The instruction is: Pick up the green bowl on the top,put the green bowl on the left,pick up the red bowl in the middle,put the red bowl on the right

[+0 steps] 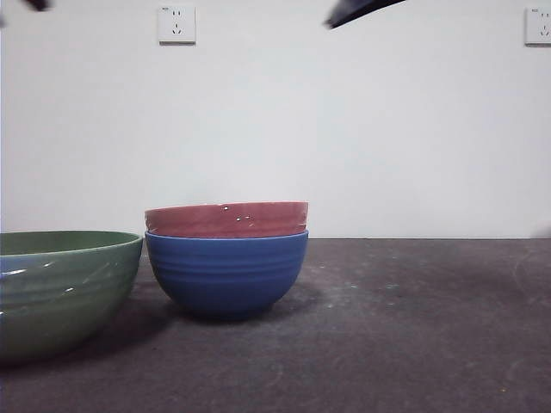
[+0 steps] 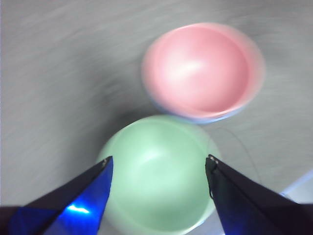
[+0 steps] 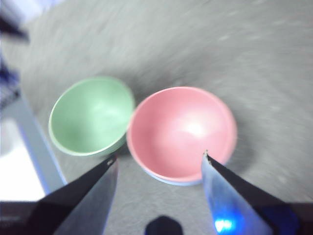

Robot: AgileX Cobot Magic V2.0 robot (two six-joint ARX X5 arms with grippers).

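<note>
The green bowl [image 1: 60,288] stands alone on the table at the front left. The red bowl [image 1: 226,218] sits nested in a blue bowl [image 1: 226,274] in the middle. My left gripper [image 2: 157,164] is open and empty, high above the green bowl [image 2: 156,178]; the red bowl [image 2: 203,71] lies beyond it. My right gripper [image 3: 159,159] is open and empty, high above the near rim of the red bowl [image 3: 181,129], with the green bowl [image 3: 90,115] beside it. In the front view only a black tip of each arm shows at the top edge.
The dark grey table [image 1: 413,327] stretches to the right of the bowls. A white wall with two sockets [image 1: 176,24] stands behind. The table's edge and a pale floor show at one side in the right wrist view [image 3: 19,161].
</note>
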